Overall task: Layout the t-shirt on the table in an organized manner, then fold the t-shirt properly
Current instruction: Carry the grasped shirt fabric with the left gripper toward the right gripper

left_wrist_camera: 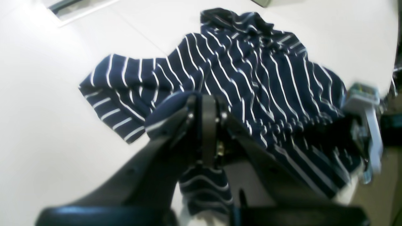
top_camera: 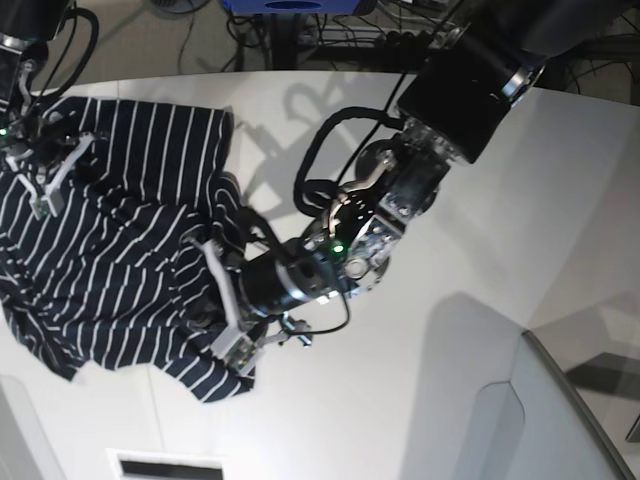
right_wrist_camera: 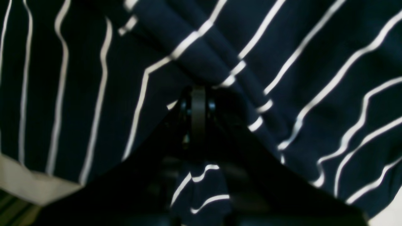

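Note:
The dark navy t-shirt (top_camera: 120, 250) with thin white stripes lies crumpled on the left part of the white table (top_camera: 480, 250). My left gripper (top_camera: 212, 300) is shut on a fold at the shirt's near right edge; the left wrist view shows its jaws (left_wrist_camera: 209, 105) closed on the fabric (left_wrist_camera: 251, 72). My right gripper (top_camera: 45, 178) is at the shirt's far left side, near the table edge. In the right wrist view it (right_wrist_camera: 198, 92) is shut on a bunched ridge of striped cloth (right_wrist_camera: 282, 62), which fills that view.
A rectangular slot (top_camera: 165, 467) is set in the table near the front edge. A grey panel (top_camera: 565, 420) stands at the front right. Cables and equipment (top_camera: 330, 30) lie behind the table's curved far edge. The right arm's gripper (left_wrist_camera: 366, 125) shows on the shirt.

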`<state>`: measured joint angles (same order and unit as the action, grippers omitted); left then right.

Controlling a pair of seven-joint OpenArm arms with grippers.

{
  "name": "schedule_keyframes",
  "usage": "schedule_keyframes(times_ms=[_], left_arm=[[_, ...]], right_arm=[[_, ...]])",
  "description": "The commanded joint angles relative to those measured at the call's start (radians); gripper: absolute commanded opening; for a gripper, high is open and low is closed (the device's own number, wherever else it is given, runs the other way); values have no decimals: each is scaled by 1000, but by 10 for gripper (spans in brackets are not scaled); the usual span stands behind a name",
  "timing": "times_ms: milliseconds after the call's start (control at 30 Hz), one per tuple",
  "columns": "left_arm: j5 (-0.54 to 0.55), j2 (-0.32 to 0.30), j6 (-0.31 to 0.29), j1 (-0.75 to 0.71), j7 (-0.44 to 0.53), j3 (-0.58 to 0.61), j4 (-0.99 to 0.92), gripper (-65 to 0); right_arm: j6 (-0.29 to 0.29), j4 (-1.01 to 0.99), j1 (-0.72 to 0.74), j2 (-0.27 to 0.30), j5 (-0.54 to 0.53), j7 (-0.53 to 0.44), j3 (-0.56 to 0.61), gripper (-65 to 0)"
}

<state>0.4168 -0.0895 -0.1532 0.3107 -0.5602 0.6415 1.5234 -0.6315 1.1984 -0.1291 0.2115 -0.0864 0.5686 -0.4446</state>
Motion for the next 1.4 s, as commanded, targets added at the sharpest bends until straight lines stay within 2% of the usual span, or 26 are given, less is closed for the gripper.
schedule_keyframes(times_ms=[0,100,267,333,500,600,767,900,1000,1100,1133,1267,1367], left_arm=[[1,-26,8,8,24,-12,35,-650],[1,-103,10,-21,24,-13,70,-650],[1,-226,10,-61,24,-15,96,-650],[1,-250,10,-61,24,-15,96,-650],[1,-249,10,-54,24,-16,85,-650],[1,-201,10,-21,25,-24,61,-650],[-16,-99,10,55,27,-22,-33,-650],[-143,53,4,71,27,-16,-79,-650],[-272,167,2,77,30,93,-133,-650],[-359,247,2,78,33,214,-220,-650],[-370,247,2,78,39,254,-248,-650],[-362,247,7,81,184,429,-338,-650],[-310,247,5,83,208,495,-407,-650]], right_arm=[[22,-39,12,30,44,40,-1,-644],[22,-124,52,49,44,28,-3,-644],[23,-151,61,70,44,-25,-3,-644],[23,-150,61,75,44,-25,-3,-644],[23,-145,61,65,44,-23,-1,-644],[23,-144,58,45,44,-23,-1,-644],[23,-144,53,45,44,-23,-1,-644],[23,-147,52,44,44,-23,-1,-644],[23,-147,52,41,44,-23,-1,-644],[23,-147,53,41,44,-23,-1,-644],[23,-147,53,39,44,-23,-1,-644],[23,-150,53,39,44,-23,-1,-644],[23,-150,53,41,44,-23,-1,-644]])
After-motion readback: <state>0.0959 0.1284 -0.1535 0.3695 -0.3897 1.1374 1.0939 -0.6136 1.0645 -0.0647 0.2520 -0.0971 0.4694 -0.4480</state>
